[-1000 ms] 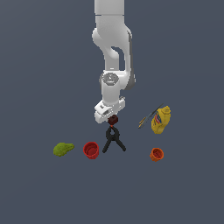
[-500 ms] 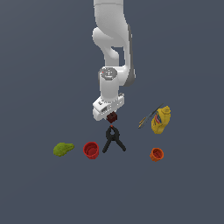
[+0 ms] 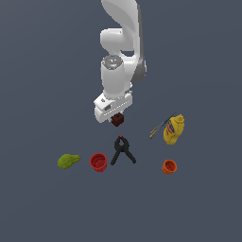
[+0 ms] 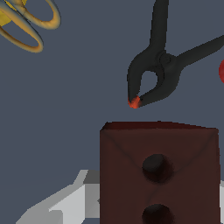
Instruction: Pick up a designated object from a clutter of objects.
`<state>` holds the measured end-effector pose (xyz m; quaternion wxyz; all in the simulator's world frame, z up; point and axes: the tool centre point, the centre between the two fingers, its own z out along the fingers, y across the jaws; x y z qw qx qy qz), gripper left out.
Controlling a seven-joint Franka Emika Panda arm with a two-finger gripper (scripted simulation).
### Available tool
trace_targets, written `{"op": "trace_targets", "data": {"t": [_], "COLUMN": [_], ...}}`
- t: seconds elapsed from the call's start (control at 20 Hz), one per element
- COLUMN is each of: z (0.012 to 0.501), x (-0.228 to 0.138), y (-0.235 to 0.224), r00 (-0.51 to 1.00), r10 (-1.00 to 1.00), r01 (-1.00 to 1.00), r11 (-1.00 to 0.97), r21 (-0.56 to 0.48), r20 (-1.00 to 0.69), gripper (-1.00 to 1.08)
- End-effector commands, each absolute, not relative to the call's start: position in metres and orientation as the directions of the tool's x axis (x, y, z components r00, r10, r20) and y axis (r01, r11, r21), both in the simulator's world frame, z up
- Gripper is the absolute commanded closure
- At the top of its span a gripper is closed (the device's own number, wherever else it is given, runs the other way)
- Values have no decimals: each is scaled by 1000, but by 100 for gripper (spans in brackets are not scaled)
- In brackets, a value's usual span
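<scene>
Change: since a second ago we see the gripper [image 3: 116, 116] has risen with the block [image 3: 117, 120], which then sat just above the clamp's tip and now hangs clear of it; the items on the floor have not shifted.
Gripper: clamped on the block, with a pale finger [image 4: 65, 202] showing beside it in the wrist view (the fingers themselves are mostly hidden in the exterior view).
Block: dark red-brown, held off the floor under the white hand, above the clamp [image 3: 123, 151] and apart from it; the wrist view shows two dark holes on its face [image 4: 158, 175].
Clamp: black, lying flat with its orange-tipped nose toward the block and its handles spread the other way.
Red cup [image 3: 98, 161]: just left of the clamp in the exterior view.
Green lump [image 3: 68, 161]: farther left, apart from the red cup.
Orange cup [image 3: 169, 166]: to the clamp's right, well apart.
Bottle [image 3: 173, 130]: yellow, beyond the orange cup on the right.
Scissors [image 3: 160, 126]: thin, slanted, touching or just beside the bottle; we cannot tell which.
</scene>
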<state>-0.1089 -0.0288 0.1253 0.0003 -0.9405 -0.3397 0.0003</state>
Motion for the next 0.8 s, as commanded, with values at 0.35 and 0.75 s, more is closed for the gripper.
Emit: {"op": "trace_targets", "data": {"t": [0.35, 0.75], "z": [208, 279], "x": [-106, -103], "y": [-48, -65], "r00": [769, 769], "r10": [639, 639], "r01": [639, 639], "r11": [-769, -769], "r21": [-1, -1], "r20": [2, 2], "gripper": [108, 108]}}
